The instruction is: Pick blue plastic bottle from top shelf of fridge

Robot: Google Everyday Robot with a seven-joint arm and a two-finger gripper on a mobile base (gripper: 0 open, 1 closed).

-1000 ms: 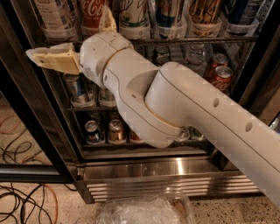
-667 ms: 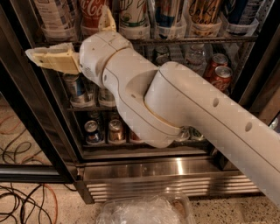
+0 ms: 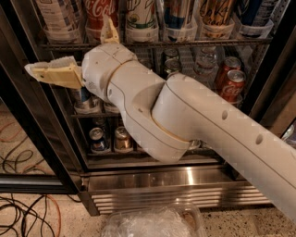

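1. Fingers (image 3: 55,75) on your gripper (image 3: 68,44) are spread wide and hold nothing. One tan finger lies level and points left; the other stands upright in front of the top row of bottles.
2. You are facing the fridge (image 3: 27,125), with its black frame down the left side and a steel slatted base along the bottom.
3. Your arm (image 3: 208,125), thick and white, comes in from the lower right and covers much of the middle racks (what stands behind it is hidden from you).
4. The top shelf (image 3: 199,42), a grey wire rack with clear cups, runs across the upper part of the view. It carries a row of tall bottles cut off at the top edge.
5. A heap of crinkled clear plastic (image 3: 152,222) lies at the bottom edge, in front of the steel base.
6. The blue bottle (image 3: 56,16) stands upright in the leftmost cup you can see on that shelf. Its whitish label has a blue checked print, and its cap is out of view. It sits above the level finger and apart from it.
7. A red cola bottle (image 3: 98,13) stands just right of it. The upright finger overlaps that bottle's right side (you cannot tell whether they touch).
8. Two red cans (image 3: 231,81) sit on the rack below, at the right.
9. Two small cans (image 3: 122,139) stand low on the left, under your arm.
10. Thin cables (image 3: 18,208) trail over the floor at the lower left.
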